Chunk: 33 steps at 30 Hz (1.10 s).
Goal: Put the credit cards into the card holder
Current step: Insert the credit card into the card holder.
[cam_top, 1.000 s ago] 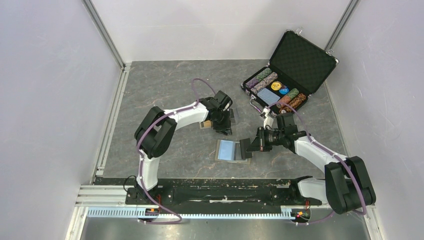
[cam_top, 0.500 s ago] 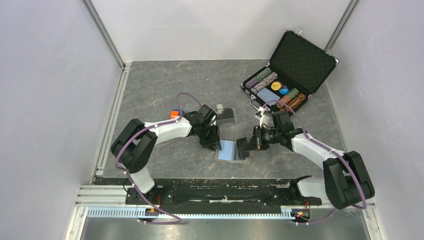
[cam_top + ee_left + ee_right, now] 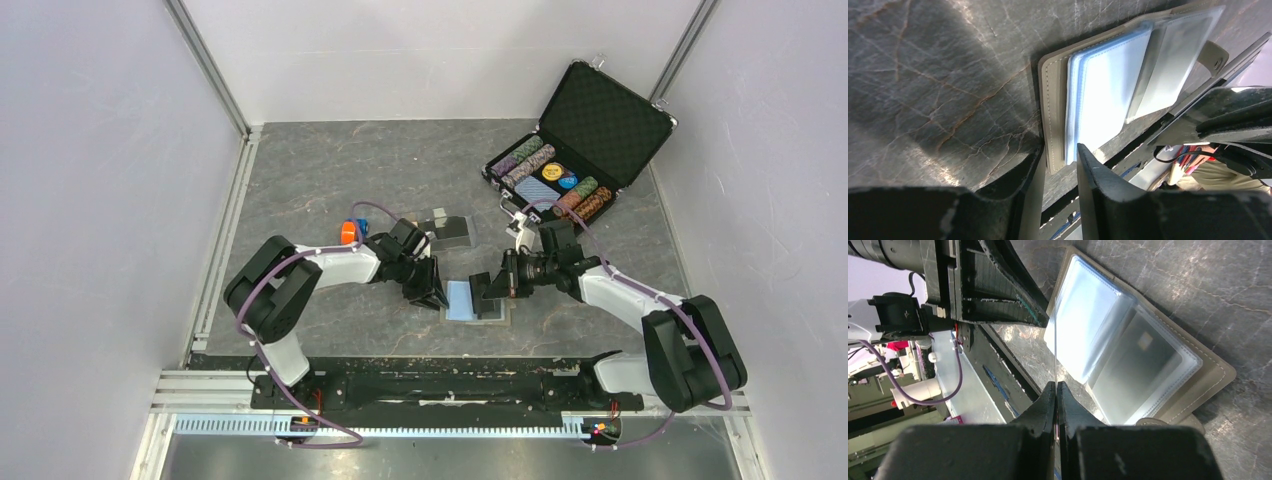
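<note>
Grey marbled table (image 3: pixel 320 180). Flat on it, open holder (image 3: pixel 462 299), pale blue inside. Just behind holder, clear tray (image 3: pixel 455 231). Behind and left of holder, small orange thing (image 3: pixel 348 232). Far behind and right of holder, open black case (image 3: pixel 604 122) with chips (image 3: pixel 528 160).

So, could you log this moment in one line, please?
card holder open | left end effector open astride its edge | right end effector shut on card

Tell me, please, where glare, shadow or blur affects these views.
Top external: evenly lit, sharp. Left wrist: the left tool is dark and blurred, a broad shadow crosses the table, the card holder glares pale. Right wrist: same glare; the right tool, shut on a black card, looms dark.
</note>
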Each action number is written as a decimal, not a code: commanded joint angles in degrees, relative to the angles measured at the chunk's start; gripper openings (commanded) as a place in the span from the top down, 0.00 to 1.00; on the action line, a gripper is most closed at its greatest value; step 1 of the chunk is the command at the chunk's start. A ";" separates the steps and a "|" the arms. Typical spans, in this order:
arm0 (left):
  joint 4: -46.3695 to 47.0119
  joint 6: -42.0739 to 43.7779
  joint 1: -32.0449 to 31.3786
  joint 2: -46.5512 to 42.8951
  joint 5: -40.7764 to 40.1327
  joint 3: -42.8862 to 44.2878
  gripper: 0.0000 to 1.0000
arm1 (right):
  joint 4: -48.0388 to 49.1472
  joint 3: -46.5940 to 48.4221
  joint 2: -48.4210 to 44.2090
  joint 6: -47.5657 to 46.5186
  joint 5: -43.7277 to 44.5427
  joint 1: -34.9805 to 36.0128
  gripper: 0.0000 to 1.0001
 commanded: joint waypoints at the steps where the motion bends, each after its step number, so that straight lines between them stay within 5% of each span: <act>1: 3.66 -3.59 -0.36 0.39 1.10 -1.95 0.66 | 2.16 1.14 0.52 1.32 3.28 0.16 1.00; 13: 4.45 -4.83 -1.14 0.45 0.40 -3.81 0.76 | -1.71 1.56 2.95 -0.92 4.53 -3.62 1.00; 33: 4.37 -4.84 -2.07 0.98 0.15 -3.72 0.88 | 5.98 -4.57 5.05 4.97 2.28 -3.62 1.00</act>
